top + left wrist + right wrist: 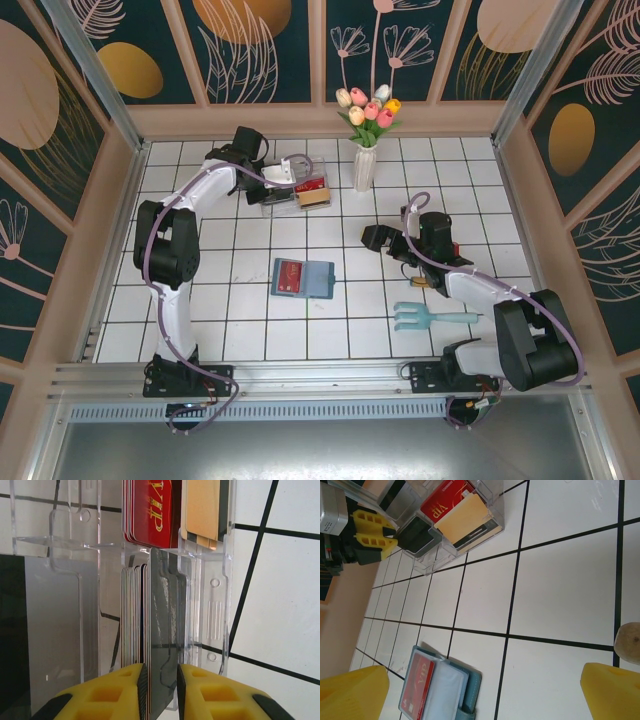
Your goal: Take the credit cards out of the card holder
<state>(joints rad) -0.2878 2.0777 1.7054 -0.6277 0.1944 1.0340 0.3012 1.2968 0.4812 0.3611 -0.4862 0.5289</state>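
The teal card holder (318, 280) lies open at the middle of the floor with a red credit card (289, 276) in its left slot; the right wrist view shows the holder (470, 700) and that card (417, 687) too. My left gripper (272, 180) is at the clear tray (268, 205) at the back. Its jaws (160, 685) stand slightly parted around a grey card (162, 630) upright in the tray, the right pad clear of it. Red cards (147, 510) and a tan card (202, 507) fill the far compartment. My right gripper (375, 238) hangs wide open, its fingers (350, 695) holding nothing.
A white vase of tulips (365, 160) stands just right of the tray. A light-blue hand rake (430, 318) lies near the right arm. Wooden walls close in the tiled floor on three sides.
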